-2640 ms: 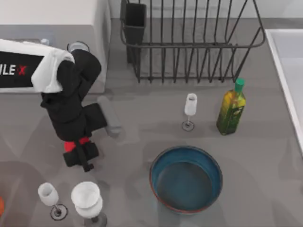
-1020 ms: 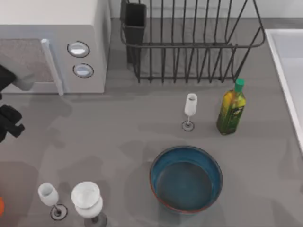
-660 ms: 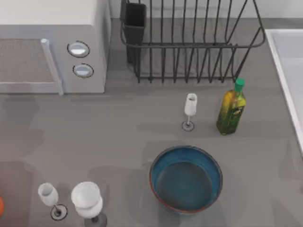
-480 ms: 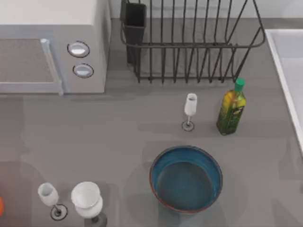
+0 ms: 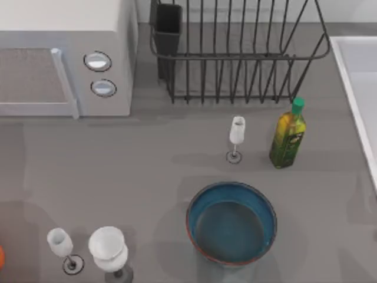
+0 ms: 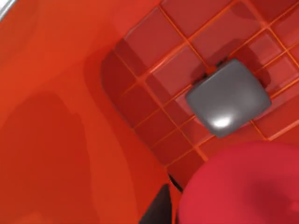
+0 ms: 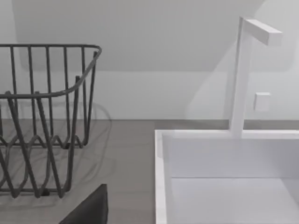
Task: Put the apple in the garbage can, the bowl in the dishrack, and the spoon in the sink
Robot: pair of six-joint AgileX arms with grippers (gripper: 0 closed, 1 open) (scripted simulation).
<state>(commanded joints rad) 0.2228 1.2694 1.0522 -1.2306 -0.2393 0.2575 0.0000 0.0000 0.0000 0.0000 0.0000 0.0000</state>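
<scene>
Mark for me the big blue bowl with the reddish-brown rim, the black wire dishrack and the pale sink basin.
Blue bowl with reddish-brown rim [image 5: 232, 231]: top view, on its blue inner floor.
Black wire dishrack [image 5: 238, 56]: top view, on its front rail.
Pale sink basin [image 7: 201, 135]: right wrist view, on its rear rim.

Your left gripper [image 6: 159, 212] is showing up as a matte-black sliver at 6 o'clock, your right gripper [image 7: 89, 210] as a charcoal wedge around 7.

No legible text or labels.

glasses: 3 [image 5: 236, 137] | bowl: 1 [image 5: 232, 223] | bottle: 1 [image 5: 288, 135] | dishrack: 1 [image 5: 235, 53] | microwave: 1 [image 5: 65, 56]
</scene>
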